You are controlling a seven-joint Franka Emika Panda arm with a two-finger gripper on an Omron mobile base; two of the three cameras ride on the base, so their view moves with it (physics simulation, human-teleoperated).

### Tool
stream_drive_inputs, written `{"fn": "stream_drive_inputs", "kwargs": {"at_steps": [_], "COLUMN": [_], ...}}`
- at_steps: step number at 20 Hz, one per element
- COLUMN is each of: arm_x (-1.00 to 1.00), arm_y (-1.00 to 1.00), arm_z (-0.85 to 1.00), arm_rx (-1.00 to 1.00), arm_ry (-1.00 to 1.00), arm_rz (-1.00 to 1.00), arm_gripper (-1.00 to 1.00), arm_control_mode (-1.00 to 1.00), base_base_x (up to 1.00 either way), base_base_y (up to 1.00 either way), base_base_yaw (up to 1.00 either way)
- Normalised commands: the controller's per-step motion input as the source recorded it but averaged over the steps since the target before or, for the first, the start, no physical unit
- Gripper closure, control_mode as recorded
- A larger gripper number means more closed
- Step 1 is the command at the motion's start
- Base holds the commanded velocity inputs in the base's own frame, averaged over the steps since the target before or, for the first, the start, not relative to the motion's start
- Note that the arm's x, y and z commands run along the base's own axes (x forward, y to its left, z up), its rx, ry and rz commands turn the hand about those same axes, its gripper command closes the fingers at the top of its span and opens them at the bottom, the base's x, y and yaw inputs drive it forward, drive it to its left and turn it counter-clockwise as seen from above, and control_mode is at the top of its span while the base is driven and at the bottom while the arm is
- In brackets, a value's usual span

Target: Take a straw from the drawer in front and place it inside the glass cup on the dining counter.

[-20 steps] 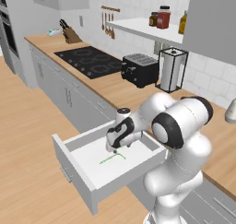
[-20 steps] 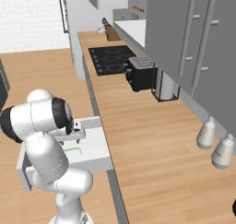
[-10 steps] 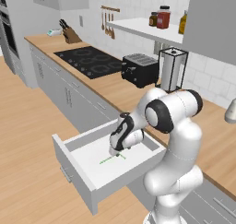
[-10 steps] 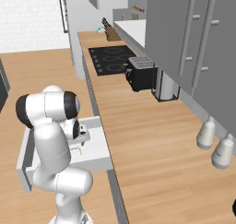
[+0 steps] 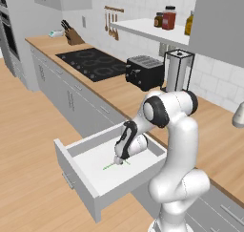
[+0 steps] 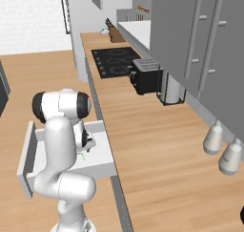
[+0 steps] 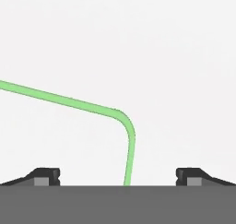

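The pale-grey drawer stands pulled out below the wood counter. On its white floor lies the bright-green straw, thin and bent near one end. My gripper is down inside the drawer right over the straw, pointing at the floor. In the hand view the straw curves down between my two fingertips, which stand wide apart with nothing gripped; the gripper is open. From the right, the drawer shows beside my arm. The glass cup and the dining counter are out of view.
The drawer's side and back walls close in around the hand. On the counter behind stand a black toaster, a paper-towel holder and a black cooktop. A knife block is far left. Wood floor lies left of the drawer.
The arm has swung over and the hand has sunk lower into the drawer, closer to the straw. The fingers have stayed open; the straw has not moved.
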Motion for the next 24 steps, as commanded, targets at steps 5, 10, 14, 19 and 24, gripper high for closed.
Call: {"fn": "stream_drive_inputs", "kwargs": {"at_steps": [5,10,14,19,24], "arm_x": [0.3,0.18,0.14,0.01,0.0], "arm_y": [0.0,0.0,0.0,0.0,0.0], "arm_z": [-0.25,-0.29,-0.35,-0.35,-0.26], "arm_rx": [0.0,0.0,0.0,0.0,0.0], "arm_ry": [0.0,0.0,0.0,0.0,0.0], "arm_rz": [0.07,0.03,0.03,0.02,0.03], "arm_gripper": [-1.0,-1.0,-1.0,1.0,1.0], "arm_control_mode": [-1.0,-1.0,-1.0,-1.0,-1.0], "base_base_x": [0.0,0.0,0.0,0.0,0.0], "base_base_y": [0.0,0.0,0.0,0.0,0.0], "base_base_yaw": [0.0,0.0,0.0,0.0,0.0]}}
